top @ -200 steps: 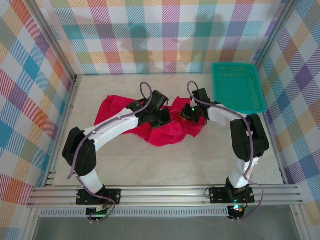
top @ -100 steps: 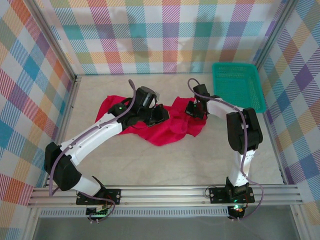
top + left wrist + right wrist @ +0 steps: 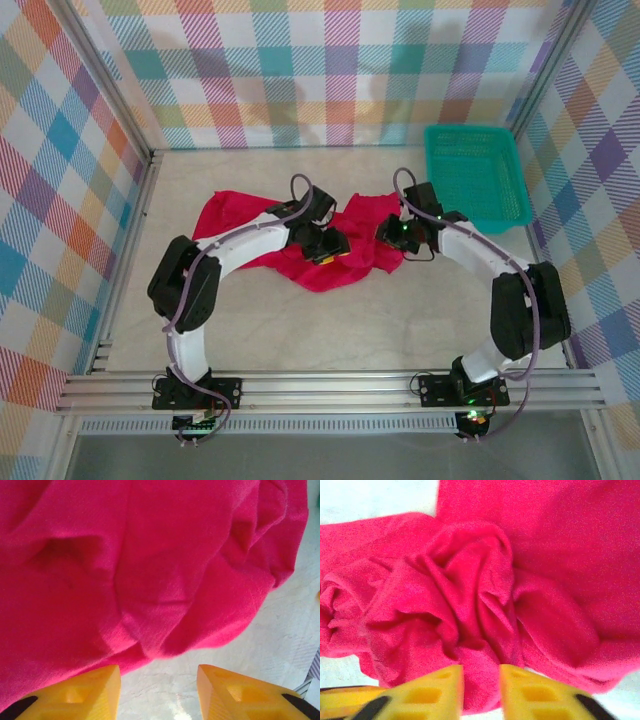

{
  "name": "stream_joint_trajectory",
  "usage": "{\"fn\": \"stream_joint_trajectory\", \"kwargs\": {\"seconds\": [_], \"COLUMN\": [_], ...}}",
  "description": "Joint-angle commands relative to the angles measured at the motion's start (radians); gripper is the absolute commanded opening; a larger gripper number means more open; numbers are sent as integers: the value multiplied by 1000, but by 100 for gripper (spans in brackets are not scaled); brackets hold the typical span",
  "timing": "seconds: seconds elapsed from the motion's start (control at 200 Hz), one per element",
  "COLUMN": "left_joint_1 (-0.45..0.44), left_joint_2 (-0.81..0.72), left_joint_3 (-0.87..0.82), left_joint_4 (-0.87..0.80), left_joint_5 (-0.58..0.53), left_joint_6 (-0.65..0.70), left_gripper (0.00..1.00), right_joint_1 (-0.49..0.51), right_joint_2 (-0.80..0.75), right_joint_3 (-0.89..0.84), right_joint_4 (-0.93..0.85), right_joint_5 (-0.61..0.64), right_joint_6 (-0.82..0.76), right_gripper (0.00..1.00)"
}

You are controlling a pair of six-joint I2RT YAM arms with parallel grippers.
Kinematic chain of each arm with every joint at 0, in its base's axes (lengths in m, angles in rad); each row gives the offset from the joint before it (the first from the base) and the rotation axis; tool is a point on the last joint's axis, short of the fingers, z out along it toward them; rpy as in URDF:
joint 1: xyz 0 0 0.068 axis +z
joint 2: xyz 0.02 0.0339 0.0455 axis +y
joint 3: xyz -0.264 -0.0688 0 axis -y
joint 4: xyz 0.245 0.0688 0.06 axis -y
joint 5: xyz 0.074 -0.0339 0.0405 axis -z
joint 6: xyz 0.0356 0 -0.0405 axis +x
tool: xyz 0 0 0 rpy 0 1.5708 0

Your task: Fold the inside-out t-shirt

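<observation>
The inside-out t-shirt is plain red and lies crumpled in a wide heap on the middle of the table. My left gripper hovers over its near middle edge. In the left wrist view the gripper is open, bare table between its yellow fingers and the shirt's rounded hem just beyond the tips. My right gripper sits at the shirt's right end. In the right wrist view the gripper has its jaws slightly parted, and a loose fold of the bunched shirt lies in the narrow gap.
A teal plastic basket stands at the back right, close to the right arm's forearm. Checked walls close in the pale table on three sides, and a metal rail runs along the near edge.
Both arms have shifted: the left elbow swung back in toward the table's middle, the right elbow swung outward to the right. Both grippers stay over the shirt, whose shape is almost unchanged.
</observation>
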Motion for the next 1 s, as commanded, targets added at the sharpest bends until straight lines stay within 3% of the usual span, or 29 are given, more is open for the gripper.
{"fn": "stream_joint_trajectory", "kwargs": {"seconds": [0.0, 0.22, 0.565, 0.625, 0.785, 0.995], "left_joint_1": [-12, -65, -79, -80, -80, -77], "left_joint_2": [25, 124, 278, 298, 283, 200], "left_joint_3": [95, 296, 440, 458, 456, 399], "left_joint_4": [36, -177, -261, -268, -278, -269], "left_joint_5": [10, -159, -153, -163, -202, -226], "left_joint_6": [0, 115, 163, 163, 153, 147], "left_gripper": [46, 47, 50, 42, 1, 0], "right_joint_1": [1, -1, -2, -2, 1, 6], "right_joint_2": [-31, 3, -25, -34, -15, 58], "right_joint_3": [-63, -77, -114, -126, -144, -122], "right_joint_4": [27, 67, 84, 93, 171, 271], "right_joint_5": [12, -34, -23, -32, -115, -172], "right_joint_6": [29, 38, 44, 44, 55, 100], "right_gripper": [17, 27, 29, 29, 35, 46]}}
